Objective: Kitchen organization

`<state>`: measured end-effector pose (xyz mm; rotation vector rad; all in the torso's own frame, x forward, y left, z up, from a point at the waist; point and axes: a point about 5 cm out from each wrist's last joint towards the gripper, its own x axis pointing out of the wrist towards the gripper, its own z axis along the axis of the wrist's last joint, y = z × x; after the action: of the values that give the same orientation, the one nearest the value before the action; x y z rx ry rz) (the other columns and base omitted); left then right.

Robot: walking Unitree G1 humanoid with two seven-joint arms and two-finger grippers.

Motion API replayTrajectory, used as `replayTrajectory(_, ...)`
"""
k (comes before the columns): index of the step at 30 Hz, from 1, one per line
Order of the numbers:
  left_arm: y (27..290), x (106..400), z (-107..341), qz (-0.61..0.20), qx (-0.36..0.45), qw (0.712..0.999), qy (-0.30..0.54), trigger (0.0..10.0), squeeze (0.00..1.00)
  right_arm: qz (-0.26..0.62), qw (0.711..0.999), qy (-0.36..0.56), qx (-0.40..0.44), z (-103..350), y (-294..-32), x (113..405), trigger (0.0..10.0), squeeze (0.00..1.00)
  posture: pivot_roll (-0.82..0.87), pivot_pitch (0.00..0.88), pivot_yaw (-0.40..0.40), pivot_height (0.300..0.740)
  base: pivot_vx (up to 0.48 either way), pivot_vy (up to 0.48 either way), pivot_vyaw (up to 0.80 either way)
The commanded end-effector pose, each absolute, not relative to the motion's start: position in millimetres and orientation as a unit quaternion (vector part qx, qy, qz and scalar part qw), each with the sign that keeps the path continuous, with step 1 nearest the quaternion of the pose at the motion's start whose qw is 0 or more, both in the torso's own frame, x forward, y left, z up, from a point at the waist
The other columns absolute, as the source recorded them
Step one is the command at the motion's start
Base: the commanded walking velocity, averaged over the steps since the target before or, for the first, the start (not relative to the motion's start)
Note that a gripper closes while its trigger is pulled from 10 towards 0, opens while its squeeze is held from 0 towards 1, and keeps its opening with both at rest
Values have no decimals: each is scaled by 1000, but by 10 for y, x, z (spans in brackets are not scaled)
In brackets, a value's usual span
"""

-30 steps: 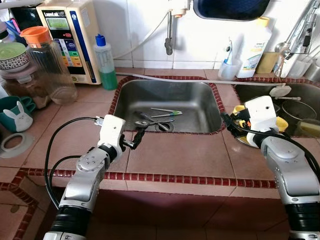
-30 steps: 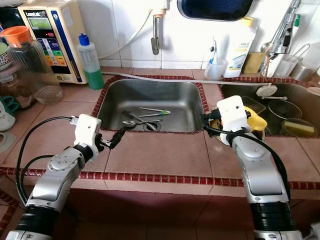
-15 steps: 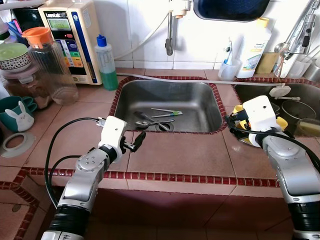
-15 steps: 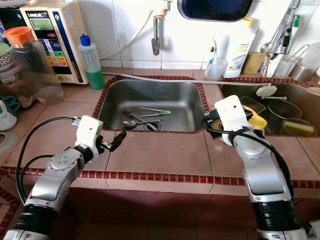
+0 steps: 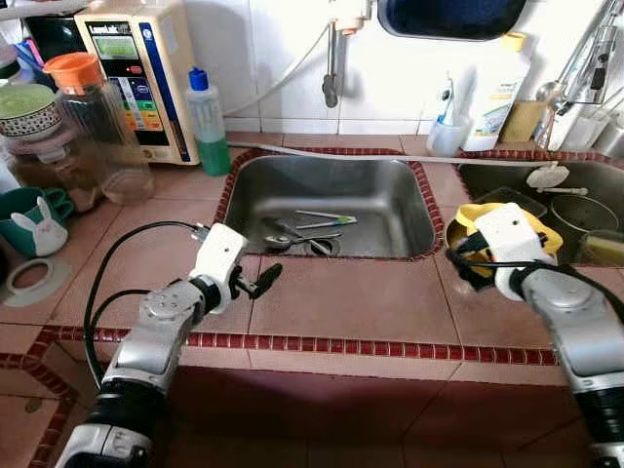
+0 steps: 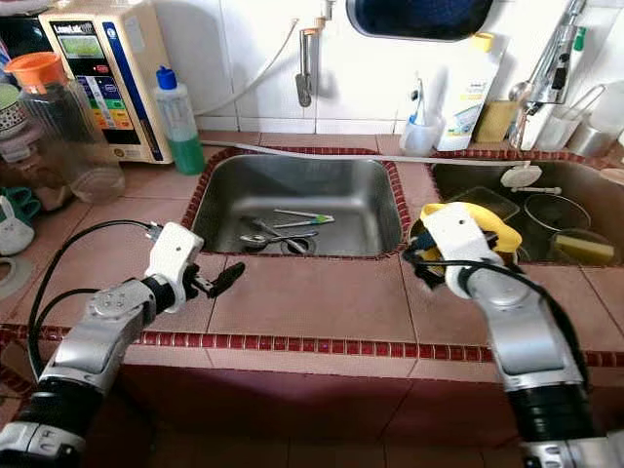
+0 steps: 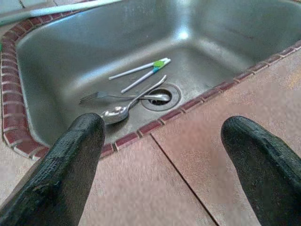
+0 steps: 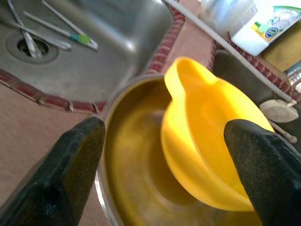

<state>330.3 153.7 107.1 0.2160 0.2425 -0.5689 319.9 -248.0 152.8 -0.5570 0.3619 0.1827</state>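
Two grippers face different jobs. From the head views, the left gripper (image 5: 261, 280) hovers over the counter just short of the sink (image 5: 390, 185), fingers apart. Its wrist view shows the spoon (image 7: 127, 106) lying ahead, handle slanting away. The right wrist view shows spread fingers straddling a yellow bowl (image 8: 211, 141), probably tilted inside a steel bowl (image 8: 127, 165).

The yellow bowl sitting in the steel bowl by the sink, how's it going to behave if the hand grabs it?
The yellow bowl looks like thin plastic, so probably light and slightly flexible. It rests tilted inside the steel bowl, so it may slide or rock when nudged. The open right hand would likely grip its rim best.
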Motion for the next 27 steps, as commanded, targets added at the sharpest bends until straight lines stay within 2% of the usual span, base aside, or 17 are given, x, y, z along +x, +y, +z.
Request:
replayTrajectory(1,1536,3343,1121,-278,113,948,110,10000,0,92,939,181,-276,1542,-2523,3212,0,0,92,0,33,740,0,0,0)
replayTrajectory(13,1472,3361,1103,-276,87,952,103,10000,0,117,939,215,-240,1375,-2547,3228,0,0,91,0,31,740,0,0,0)
replayTrajectory(27,1411,3406,1123,-275,80,953,97,10000,0,138,950,180,-212,1462,-2376,3293,0,0,84,0,28,740,0,0,0)
